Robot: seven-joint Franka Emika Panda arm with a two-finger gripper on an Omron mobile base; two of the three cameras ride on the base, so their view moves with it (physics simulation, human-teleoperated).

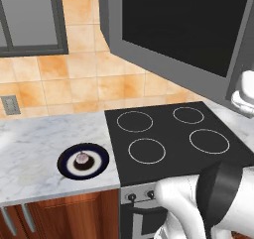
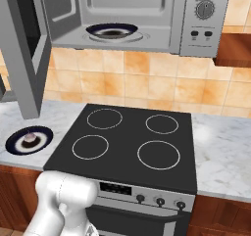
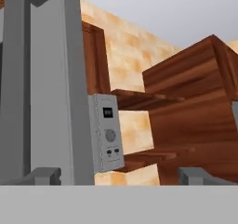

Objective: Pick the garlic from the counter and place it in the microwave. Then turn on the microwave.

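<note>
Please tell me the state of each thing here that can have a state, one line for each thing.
microwave: door swung open, a dark-blue plate sits inside.
garlic: resting on the blue plate on the counter, not yet picked.
stovetop: nothing on its four rings.
pincer: open, holding nothing, raised and facing the microwave's control panel.

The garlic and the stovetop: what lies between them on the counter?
The garlic sits on a dark-blue plate; beyond its rim, bare marble counter reaches the stovetop, in both base views.
</note>
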